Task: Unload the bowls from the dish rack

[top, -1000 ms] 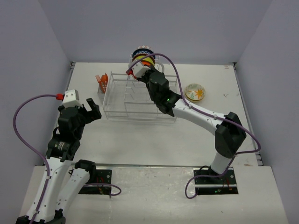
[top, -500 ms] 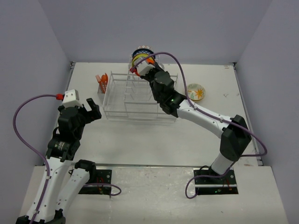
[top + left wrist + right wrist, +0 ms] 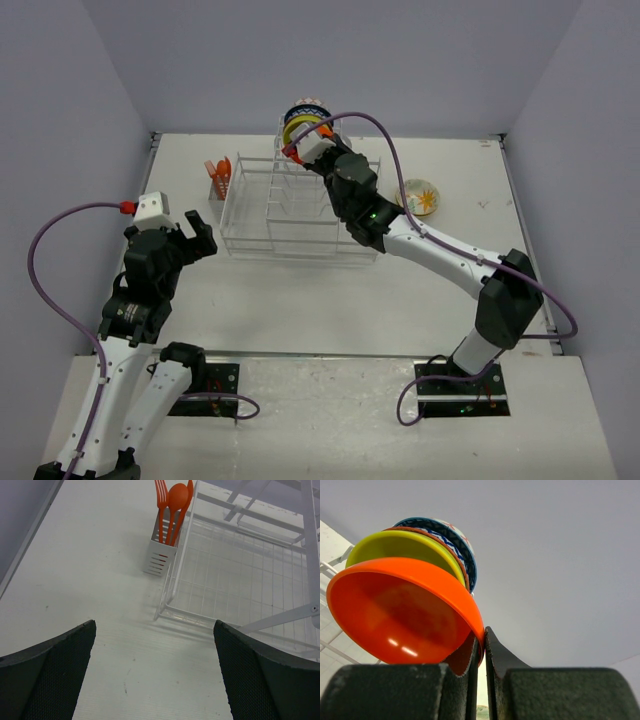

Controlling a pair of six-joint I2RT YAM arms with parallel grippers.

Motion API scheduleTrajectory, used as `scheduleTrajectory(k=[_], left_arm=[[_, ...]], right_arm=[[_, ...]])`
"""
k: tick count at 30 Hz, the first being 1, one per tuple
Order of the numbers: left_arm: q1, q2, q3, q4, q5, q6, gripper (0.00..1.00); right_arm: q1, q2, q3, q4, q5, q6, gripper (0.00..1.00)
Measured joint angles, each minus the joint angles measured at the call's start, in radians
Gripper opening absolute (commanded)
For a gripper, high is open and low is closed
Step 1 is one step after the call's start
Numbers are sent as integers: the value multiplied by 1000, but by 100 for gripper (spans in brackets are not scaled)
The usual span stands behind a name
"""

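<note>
We see bright, even, diffuse light from overhead in every view, leaving only faint, soft-edged shadows on the table (image 3: pixel 100 610) ahead of the left fingers (image 3: pixel 45 675), beside the utensil cup (image 3: pixel 159 557) and the dish rack (image 3: pixel 240 585). Just above the right fingers (image 3: pixel 502 657), the orange-red bowl (image 3: pixel 395 610) shows two small white glints low on its inner wall, while those fingers, close against the lens, look dark and slightly soft. The left fingers' mesh weave reads sharp.
</note>
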Motion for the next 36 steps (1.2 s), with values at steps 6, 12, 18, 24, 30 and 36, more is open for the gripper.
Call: scheduleTrajectory(k=[6,12,18,24,30,36], left_arm=[[0,0,0,0,0,0,100],[0,-3,0,0,-1,0,100],[0,-5,0,0,-1,0,100],[0,-5,0,0,-1,0,100],[0,-5,0,0,-1,0,100],[0,-5,0,0,-1,0,100]], right_arm=[[-3,0,0,-8,-4,30,0],[-14,-13,13,-76,-32,89,0],[-27,-23,22,-117,-49,135,0],[-28,-32,22,-121,-50,156,0],[-31,-73,21,-122,-49,182,0],[-34,-101,21,-119,-49,192,0]])
